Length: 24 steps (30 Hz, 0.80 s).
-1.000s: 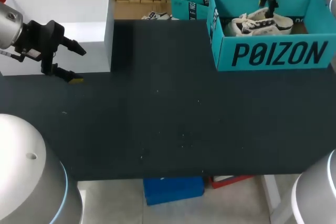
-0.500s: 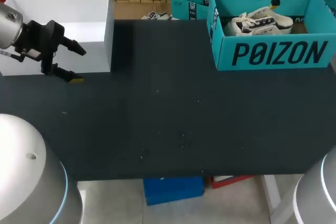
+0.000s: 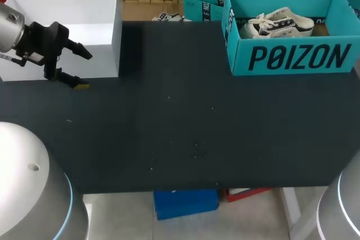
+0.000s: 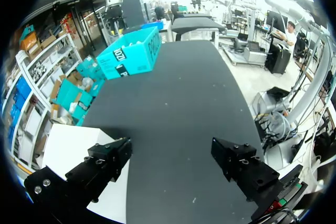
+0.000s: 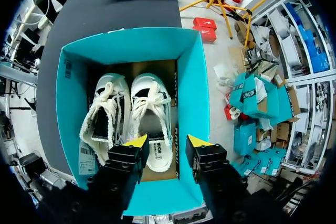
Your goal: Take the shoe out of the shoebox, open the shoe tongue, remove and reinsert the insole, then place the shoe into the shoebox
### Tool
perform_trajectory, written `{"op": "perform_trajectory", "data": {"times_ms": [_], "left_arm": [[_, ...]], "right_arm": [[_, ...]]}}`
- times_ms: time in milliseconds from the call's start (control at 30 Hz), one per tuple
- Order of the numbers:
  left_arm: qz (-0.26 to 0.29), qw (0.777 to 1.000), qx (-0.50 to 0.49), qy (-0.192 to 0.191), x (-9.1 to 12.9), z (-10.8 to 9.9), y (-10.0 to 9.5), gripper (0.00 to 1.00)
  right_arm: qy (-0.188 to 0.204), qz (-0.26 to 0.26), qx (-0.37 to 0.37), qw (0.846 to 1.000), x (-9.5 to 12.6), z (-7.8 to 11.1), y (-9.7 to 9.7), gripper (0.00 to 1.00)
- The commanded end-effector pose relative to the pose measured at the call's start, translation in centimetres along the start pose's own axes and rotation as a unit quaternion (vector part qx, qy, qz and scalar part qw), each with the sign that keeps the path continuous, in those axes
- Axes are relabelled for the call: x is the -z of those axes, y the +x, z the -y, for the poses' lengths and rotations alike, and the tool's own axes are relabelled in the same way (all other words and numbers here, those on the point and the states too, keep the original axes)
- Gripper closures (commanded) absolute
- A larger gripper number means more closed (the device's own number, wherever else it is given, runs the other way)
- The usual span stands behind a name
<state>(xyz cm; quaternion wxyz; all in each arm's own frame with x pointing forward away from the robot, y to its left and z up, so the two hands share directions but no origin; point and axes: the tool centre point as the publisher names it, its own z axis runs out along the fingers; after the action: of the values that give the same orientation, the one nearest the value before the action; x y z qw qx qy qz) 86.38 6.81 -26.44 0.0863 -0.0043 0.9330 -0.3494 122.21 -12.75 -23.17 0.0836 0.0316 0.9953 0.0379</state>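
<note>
— Right gripper (image 5: 167, 141)?
— Fingers spread, nothing in them. It hangs over the shoebox (image 5: 191, 103), looking straight down into it, above the heel end of one shoe and close to the box's side wall.
— Shoes (image 5: 151, 113)?
— Two, white with dark trim, laces loose. Side by side on the box floor, heels toward the gripper, toes away. From the head view the pair (image 3: 279, 22) shows over the front wall of the shoebox (image 3: 292, 57).
— Where's the box?
— Far right corner of the table (image 3: 180, 122), lid off.
— Left gripper (image 3: 82, 70)?
— Spread wide too, unladen. Over the table's far left side, just by the front of a white box (image 3: 62, 26). In its own wrist view the left gripper (image 4: 173, 156) looks down the dark table; one finger overlaps the white box (image 4: 73, 148), the other is over bare table. The shoebox (image 4: 131, 56) is well ahead of it.
</note>
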Motion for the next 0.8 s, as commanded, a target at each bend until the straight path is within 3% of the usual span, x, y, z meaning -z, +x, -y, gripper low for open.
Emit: {"op": "perform_trajectory", "data": {"times_ms": [33, 433, 567, 600, 633, 667, 800], "left_arm": [[0.002, 1.0, -0.001, 0.0, -0.1, -0.1, 0.1, 0.0], [0.002, 1.0, -0.001, 0.0, -0.1, -0.1, 0.1, 0.0], [0.002, 1.0, -0.001, 0.0, -0.1, -0.1, 0.1, 0.0], [0.002, 1.0, -0.001, 0.0, -0.1, -0.1, 0.1, 0.0], [0.002, 1.0, -0.001, 0.0, -0.1, -0.1, 0.1, 0.0], [0.002, 1.0, -0.001, 0.0, -0.1, -0.1, 0.1, 0.0], [0.002, 1.0, -0.001, 0.0, -0.1, -0.1, 0.1, 0.0]], "right_arm": [[-0.021, 0.058, 0.0, 0.998, 3.5, -1.4, 4.8, 0.55], [-0.08, 0.083, -0.004, 0.993, 5.9, -10.1, 11.0, 0.51], [-0.105, 0.086, 0.001, 0.991, 6.7, -12.0, 13.5, 0.47], [-0.108, 0.083, 0.008, 0.991, 7.0, -12.6, 14.5, 0.36], [-0.111, 0.085, 0.009, 0.99, 7.3, -12.9, 15.3, 0.16], [-0.116, 0.086, 0.01, 0.989, 7.5, -13.2, 16.1, 0.03], [-0.123, 0.087, 0.017, 0.988, 8.1, -13.8, 19.8, 0.0]]}}
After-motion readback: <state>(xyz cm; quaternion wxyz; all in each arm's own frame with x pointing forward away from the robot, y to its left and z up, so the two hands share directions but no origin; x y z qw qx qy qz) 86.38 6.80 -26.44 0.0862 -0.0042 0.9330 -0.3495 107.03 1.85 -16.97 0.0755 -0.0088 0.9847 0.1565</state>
